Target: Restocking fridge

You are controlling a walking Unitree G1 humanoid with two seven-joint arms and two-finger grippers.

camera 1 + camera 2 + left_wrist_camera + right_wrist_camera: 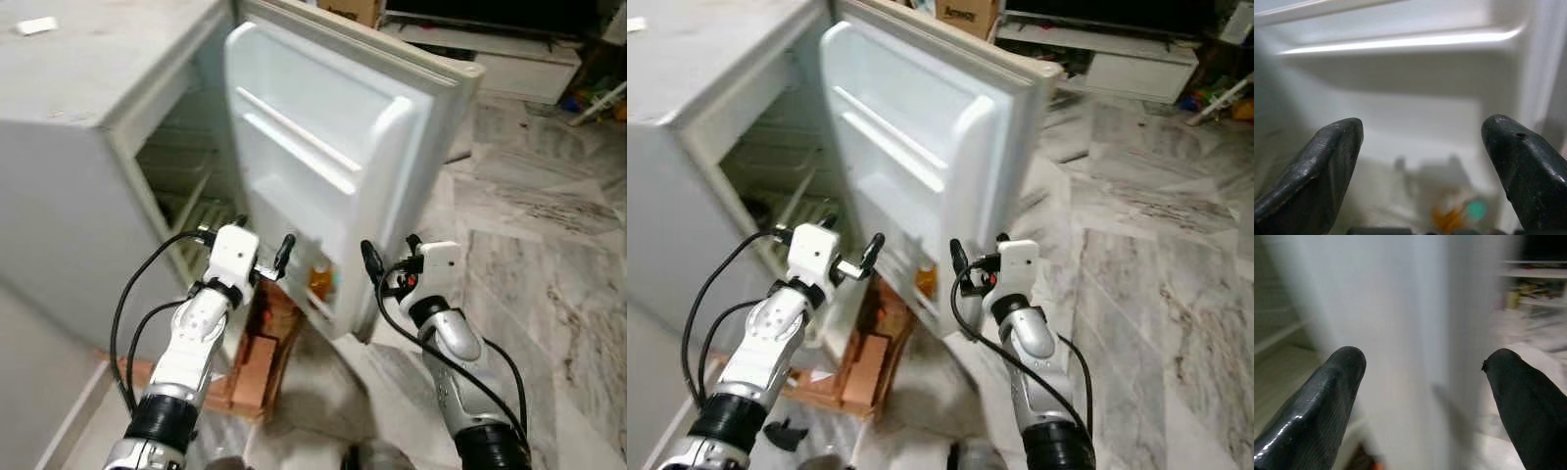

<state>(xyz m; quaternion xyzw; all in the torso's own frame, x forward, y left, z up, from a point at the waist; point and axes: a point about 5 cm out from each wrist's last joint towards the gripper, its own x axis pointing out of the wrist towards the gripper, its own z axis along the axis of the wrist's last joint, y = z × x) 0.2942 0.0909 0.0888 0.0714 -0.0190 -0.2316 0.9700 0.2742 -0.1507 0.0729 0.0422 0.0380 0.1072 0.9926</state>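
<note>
- At the open fridge door (333,137), left gripper (263,255) was spread wide, empty, near an orange bottle (320,281) in the bottom rack.
- Right gripper (389,257) was spread wide, empty, beside the door edge.

The fridge (69,147) is a small white one with a flat grey-white top, and its door (333,147) stands swung wide open. Inside the cabinet, pale wire shelves (181,196) show in the shade. The door's inner side is white moulded plastic with two raised rails across the upper part. In the door's bottom pocket stands an orange bottle (320,282), upright as far as the blur allows.
</note>
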